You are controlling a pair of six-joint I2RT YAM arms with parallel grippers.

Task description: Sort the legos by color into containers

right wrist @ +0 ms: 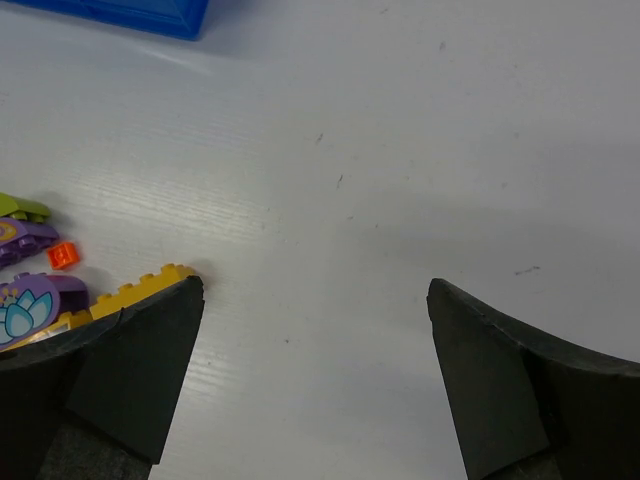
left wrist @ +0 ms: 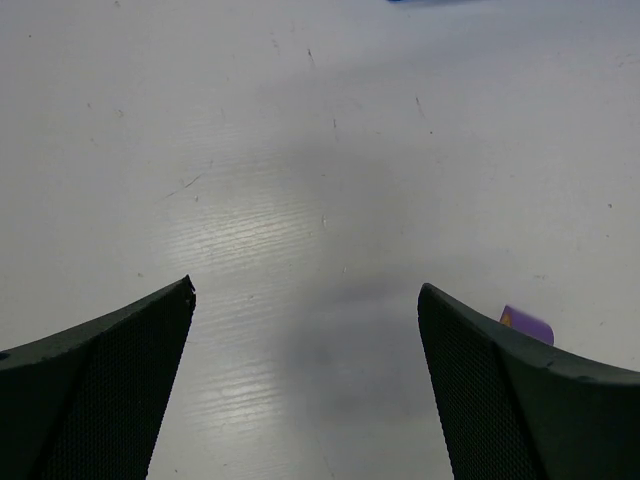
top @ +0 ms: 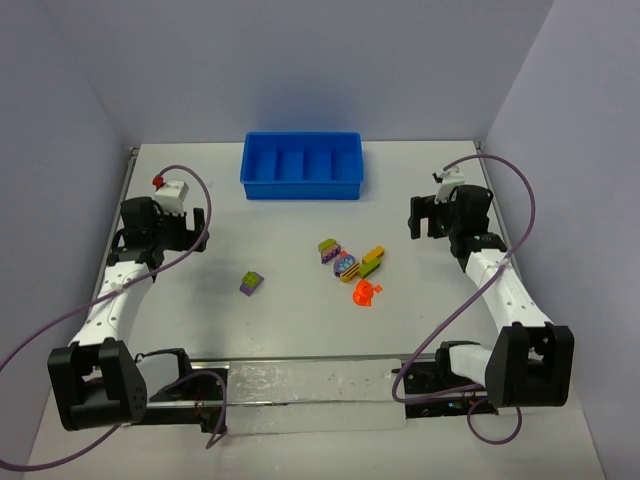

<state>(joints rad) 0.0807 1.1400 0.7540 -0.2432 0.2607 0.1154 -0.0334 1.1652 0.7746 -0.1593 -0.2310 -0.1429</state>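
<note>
The blue bin (top: 302,181) with four compartments stands at the back centre; its corner shows in the right wrist view (right wrist: 130,15). A cluster of mixed legos (top: 347,262) lies mid-table, with a yellow-orange and green stack (top: 373,260) and a translucent orange-red brick (top: 365,292). A purple and green stack (top: 251,283) lies apart to the left. My left gripper (left wrist: 305,290) is open and empty over bare table; a purple brick (left wrist: 528,324) peeks past its right finger. My right gripper (right wrist: 315,285) is open and empty, with the yellow brick (right wrist: 140,288) and purple bricks (right wrist: 35,300) beside its left finger.
Grey walls enclose the table on three sides. A clear strip (top: 310,385) runs along the near edge between the arm bases. Purple cables loop from both arms.
</note>
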